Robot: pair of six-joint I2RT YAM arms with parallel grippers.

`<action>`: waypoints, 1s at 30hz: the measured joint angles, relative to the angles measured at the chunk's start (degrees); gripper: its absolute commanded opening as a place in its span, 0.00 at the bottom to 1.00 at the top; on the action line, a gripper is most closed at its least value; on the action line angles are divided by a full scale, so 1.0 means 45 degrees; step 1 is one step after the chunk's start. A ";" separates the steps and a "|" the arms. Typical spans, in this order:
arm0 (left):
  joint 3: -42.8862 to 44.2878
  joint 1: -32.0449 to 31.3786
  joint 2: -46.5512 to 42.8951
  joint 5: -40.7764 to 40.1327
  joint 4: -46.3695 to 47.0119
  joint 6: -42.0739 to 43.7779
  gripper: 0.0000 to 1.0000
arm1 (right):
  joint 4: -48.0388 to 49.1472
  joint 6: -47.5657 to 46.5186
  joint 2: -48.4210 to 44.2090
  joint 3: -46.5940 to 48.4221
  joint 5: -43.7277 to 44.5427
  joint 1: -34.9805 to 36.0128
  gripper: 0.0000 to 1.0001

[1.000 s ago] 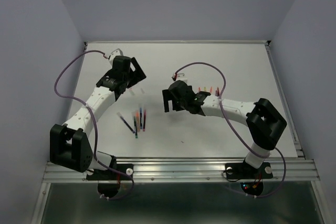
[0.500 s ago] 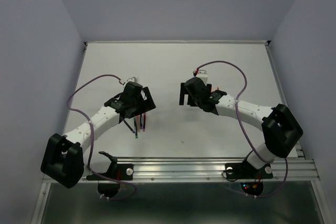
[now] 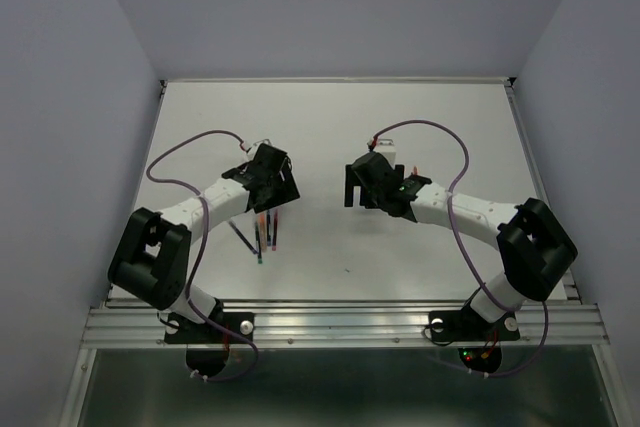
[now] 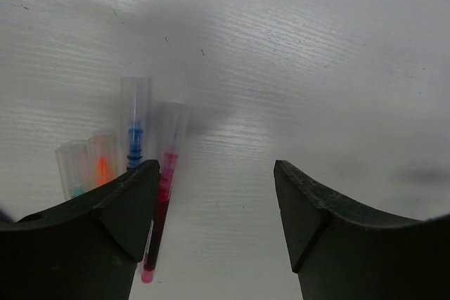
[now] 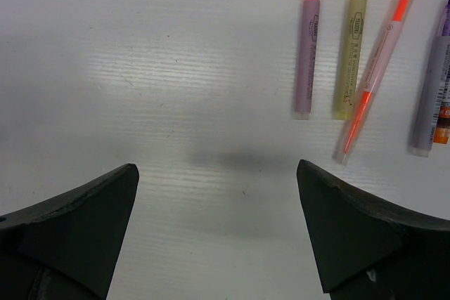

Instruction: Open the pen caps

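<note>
Four pens lie in a small bunch on the white surface (image 3: 450, 117), close to my left end effector (image 4: 214, 219). The blue pen (image 4: 135, 142) and the pink pen (image 4: 162, 201) lie side by side. Next to them are an orange one (image 4: 103, 166) and a pale one (image 4: 72, 177). All four have clear pen caps (image 4: 135, 96) on their far ends. The blue pen has dark bands on it, but no words I can read.

My left end effector is wide apart and holds nothing. One finger (image 4: 119, 223) hides the near ends of all but the pink pen. I cannot tell if it touches them.

Five more pens lie in a row by my right end effector (image 5: 218, 223). They are a pale purple pen (image 5: 307, 54) with a pink tip, a yellow pen (image 5: 350, 61), a thin orange pen (image 5: 376, 68) that tilts, and a grey pen (image 5: 429, 96) and another orange one cut off by the edge of the view. They have tiny print on their sides, too small to read. My right end effector is wide apart too. It holds nothing, and the row lies off to one side of it.

From above, my two end effectors face each other near the middle, with a gap of white surface between them. More white surface runs to the far edge and to both side edges, well away from both arms.
</note>
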 measured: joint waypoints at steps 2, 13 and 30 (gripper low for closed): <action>0.0121 0.0000 0.0287 -0.0083 0.0019 0.0034 0.76 | 0.0005 -0.0005 0.0000 -0.0010 0.0000 -0.0005 1.00; 0.0529 0.0000 0.1409 -0.0355 0.0005 0.0223 0.66 | 0.0000 -0.0049 0.0000 -0.0024 0.0000 -0.0228 1.00; 0.0554 0.0000 0.2084 -0.0821 -0.0019 0.0194 0.51 | 0.0010 -0.0049 0.0000 -0.0053 0.0000 -0.0340 1.00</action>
